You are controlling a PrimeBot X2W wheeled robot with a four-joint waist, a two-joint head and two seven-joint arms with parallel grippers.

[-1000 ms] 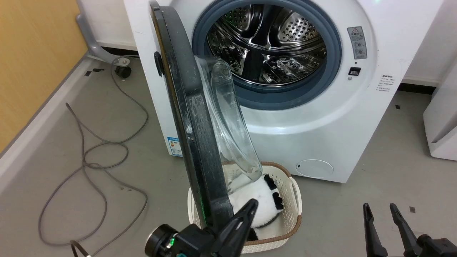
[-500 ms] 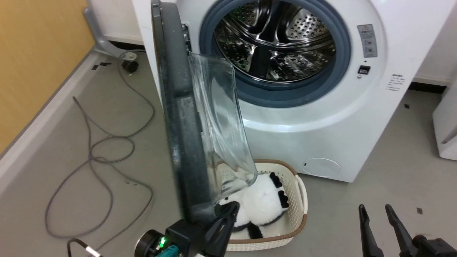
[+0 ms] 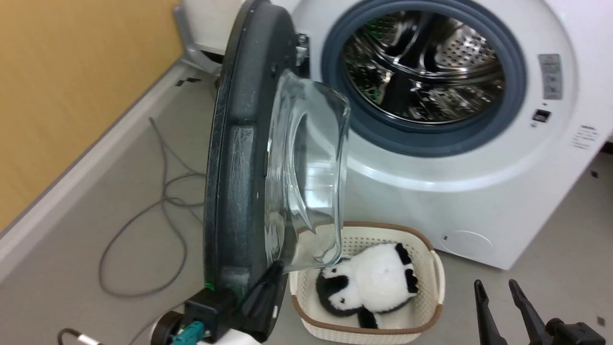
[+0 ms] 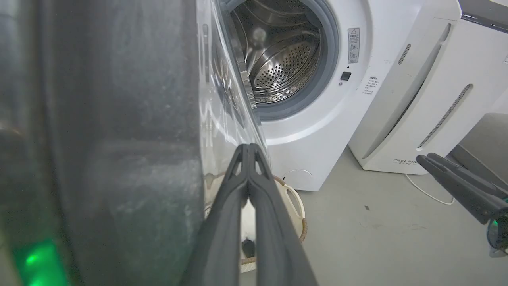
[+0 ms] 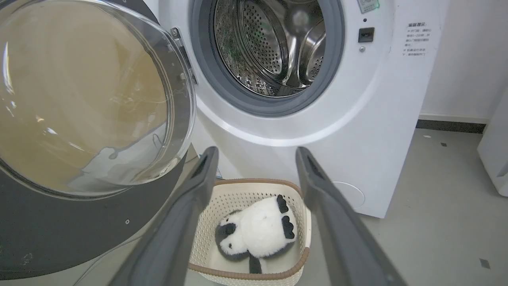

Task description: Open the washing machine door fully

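Now | left end effector (image 4: 248,146) clenched, touching washing machine door (image 3: 239,167) | right end effector (image 5: 256,150) spread, empty

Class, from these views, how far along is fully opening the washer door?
Done: the washing machine door is unlatched and stands well out, drum exposed. In hand: the left end effector, fingers together, rests at its lower inner side. Left: swinging it wider.

Holds the left gripper (image 4: 248,149) with its two dark fingers pressed flat together, no gap. Carries the right gripper (image 3: 495,284) low at right, fingers spread apart, tips up.
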